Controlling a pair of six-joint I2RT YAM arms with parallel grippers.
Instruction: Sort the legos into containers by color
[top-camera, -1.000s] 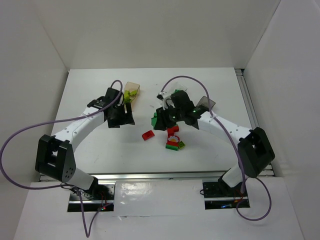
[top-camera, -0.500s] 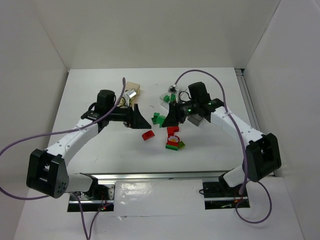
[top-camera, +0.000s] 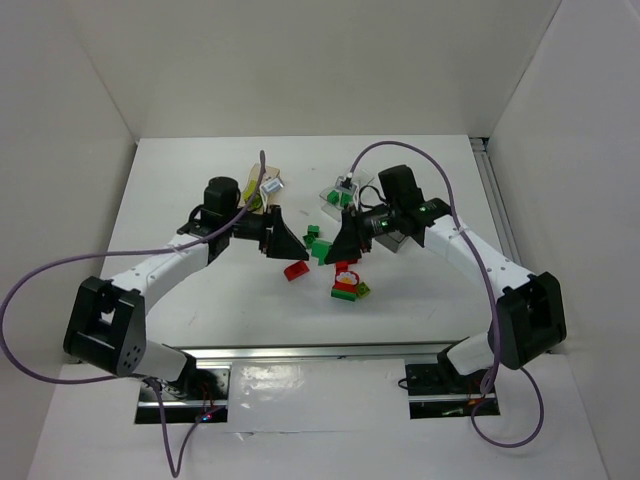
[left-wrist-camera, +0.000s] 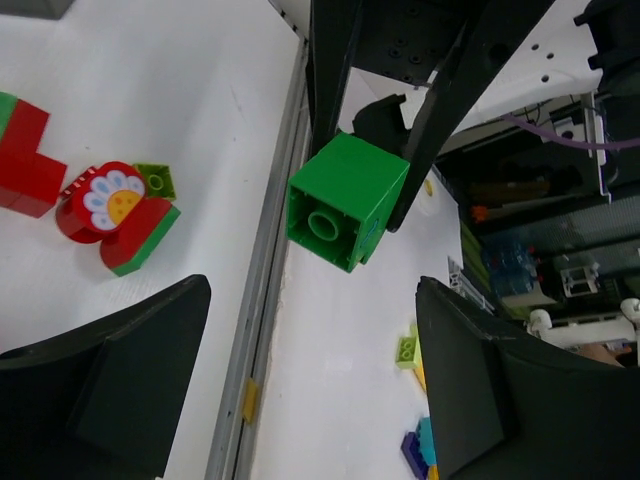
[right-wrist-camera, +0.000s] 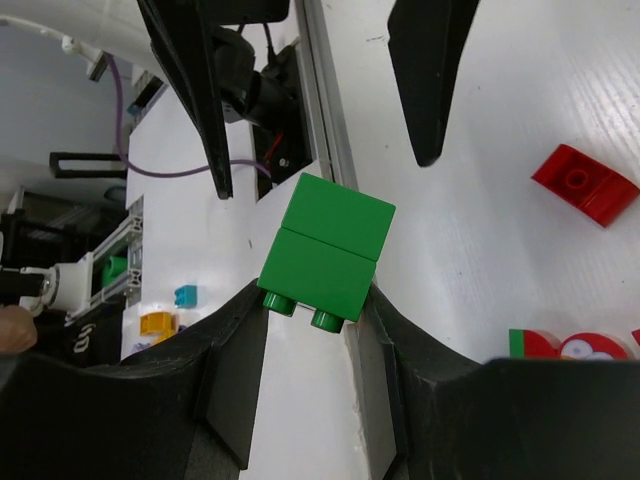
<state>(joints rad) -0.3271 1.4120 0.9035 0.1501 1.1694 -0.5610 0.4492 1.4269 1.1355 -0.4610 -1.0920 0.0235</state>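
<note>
My right gripper is shut on a dark green lego, two bricks stacked, and holds it above the table. In the top view that lego hangs between both grippers. My left gripper is open and faces the same green lego from a short way off, without touching it. A red lego lies on the table below. A small heap of red, green and lime legos lies nearer the front. The clear container holds green legos. The amber container is partly hidden by the left arm.
The right arm covers most of a smoky grey tub. White walls stand round the table, and a metal rail runs along its near edge. Loose lime and blue bricks lie beyond the table.
My left gripper swung right from the amber container toward the right gripper and opened wider. The right gripper turned to face it, still holding the green lego.
</note>
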